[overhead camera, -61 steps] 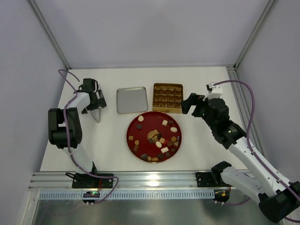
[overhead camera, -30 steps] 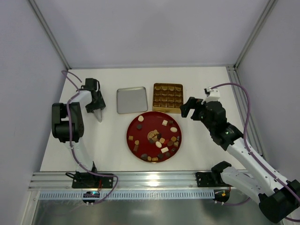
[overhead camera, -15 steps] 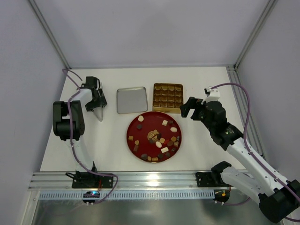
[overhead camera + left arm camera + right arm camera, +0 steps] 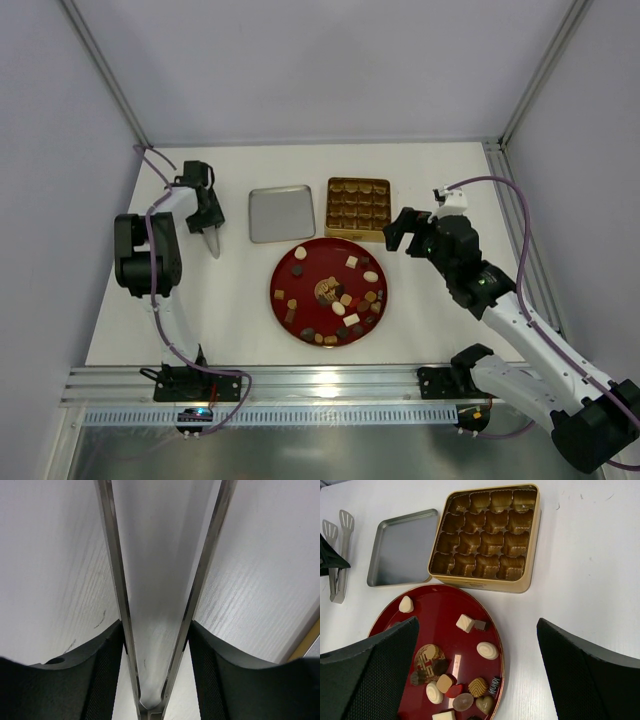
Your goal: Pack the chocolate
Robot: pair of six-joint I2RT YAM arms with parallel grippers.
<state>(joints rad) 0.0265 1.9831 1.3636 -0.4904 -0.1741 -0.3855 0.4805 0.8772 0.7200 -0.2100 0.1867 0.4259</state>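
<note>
The left gripper (image 4: 207, 221) is by the back left side of the table. Its jaws are narrower than a moment ago and now press on both sides of the long silver metal tongs (image 4: 114, 580). The arm has moved a little toward the back. I think it is picking up the tongs to lift candies.

The right gripper (image 4: 477, 624) has its jaws wide and holds nothing. It has hardly moved. The small brown and cream chocolates (image 4: 487, 650) all lie on the round shiny red plate (image 4: 440, 597), under and between these jaws. Just ahead of them sits the square gold tin (image 4: 485, 583), its cups empty, beside a flat silver lid (image 4: 402, 547). No packing is done yet.
</note>
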